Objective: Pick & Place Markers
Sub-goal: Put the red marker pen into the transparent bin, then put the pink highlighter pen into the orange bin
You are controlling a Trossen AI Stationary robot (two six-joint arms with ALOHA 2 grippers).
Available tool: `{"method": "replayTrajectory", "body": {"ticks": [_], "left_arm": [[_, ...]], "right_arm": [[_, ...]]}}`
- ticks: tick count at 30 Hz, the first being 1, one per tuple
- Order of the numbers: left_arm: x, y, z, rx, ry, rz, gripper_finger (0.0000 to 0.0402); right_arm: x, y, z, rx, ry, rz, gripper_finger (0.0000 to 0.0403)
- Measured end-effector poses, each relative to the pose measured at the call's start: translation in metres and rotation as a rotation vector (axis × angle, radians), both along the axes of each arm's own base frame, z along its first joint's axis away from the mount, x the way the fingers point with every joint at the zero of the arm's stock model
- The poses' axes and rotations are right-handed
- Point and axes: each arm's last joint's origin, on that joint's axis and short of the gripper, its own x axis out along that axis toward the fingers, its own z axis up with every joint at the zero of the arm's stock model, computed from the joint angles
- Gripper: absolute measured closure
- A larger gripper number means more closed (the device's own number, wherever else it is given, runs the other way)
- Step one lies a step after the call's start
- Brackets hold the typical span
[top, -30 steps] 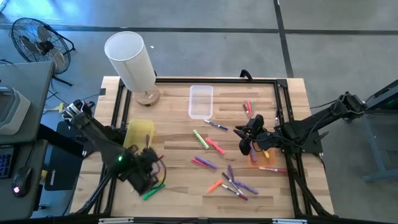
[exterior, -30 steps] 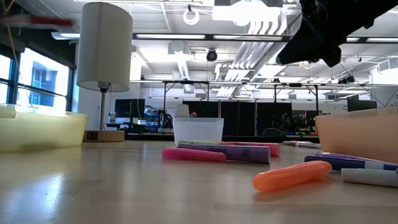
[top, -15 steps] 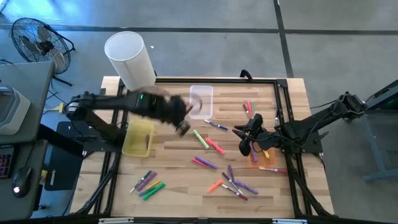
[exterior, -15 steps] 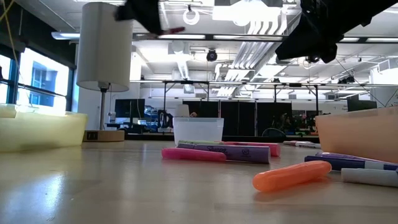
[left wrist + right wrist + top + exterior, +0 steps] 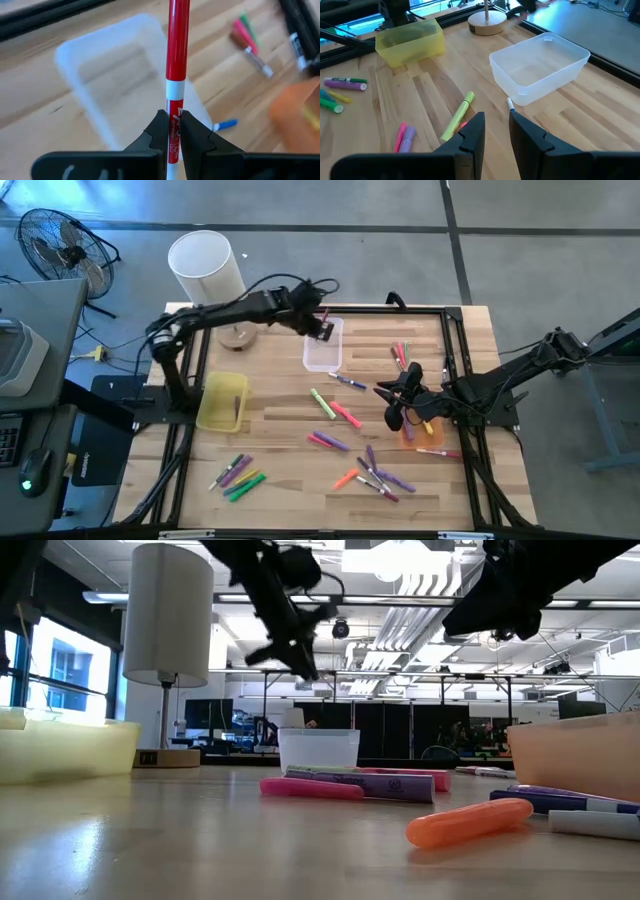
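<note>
My left gripper (image 5: 322,323) hangs above the clear bin (image 5: 323,345) at the table's far middle, shut on a red marker (image 5: 177,45). My right gripper (image 5: 392,406) hovers open over the table's right part, holding nothing, with a yellow marker (image 5: 457,117) lying just ahead of it. Other markers lie flat on the wood: a yellow and a pink one at the centre (image 5: 335,408), a mixed cluster (image 5: 375,475) toward the near edge, green and purple ones (image 5: 237,475) near-left, and a few (image 5: 401,356) far-right. My left gripper pinches the red marker between its two fingers at the white-banded stretch of the barrel (image 5: 173,107). The fingers lie across the marker, which sticks out on both sides of them. It is lifted clear, above the clear bin (image 5: 110,75).
A yellow bin (image 5: 222,401) sits at the left, an orange bin (image 5: 415,435) under my right arm. A white-shaded lamp (image 5: 208,275) stands at the far left corner. Black rails (image 5: 180,480) frame the table. Bare wood lies between the yellow bin and the central markers.
My left arm has swung from the near-left marker group, up and across the table toward the far edge, passing the yellow bin, and now stands over the clear bin with the red marker. My right arm has kept still.
</note>
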Motion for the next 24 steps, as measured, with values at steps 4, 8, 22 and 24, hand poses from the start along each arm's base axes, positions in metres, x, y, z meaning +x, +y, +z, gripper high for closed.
{"method": "replayTrajectory", "body": {"ticks": [4, 8, 22, 24], "left_arm": [[0.005, 0.024, -0.032, -0.133, 0.022, 0.077, 0.0382], [0.008, 0.035, -0.051, -0.2, 0.036, 0.102, 0.0379], [0.016, 0.039, -0.06, -0.166, 0.013, 0.117, 0.0315], [0.016, 0.038, -0.06, -0.151, 0.02, 0.074, 0.0315]], "right_arm": [[0.0, 0.0, 0.0, -0.002, 0.002, 0.002, 0.0325], [0.0, 0.0, 0.0, -0.002, 0.003, 0.004, 0.0325], [0.0, 0.0, 0.0, -0.019, 0.013, 0.009, 0.0325], [0.0, 0.0, 0.0, -0.019, 0.014, 0.009, 0.0325]]}}
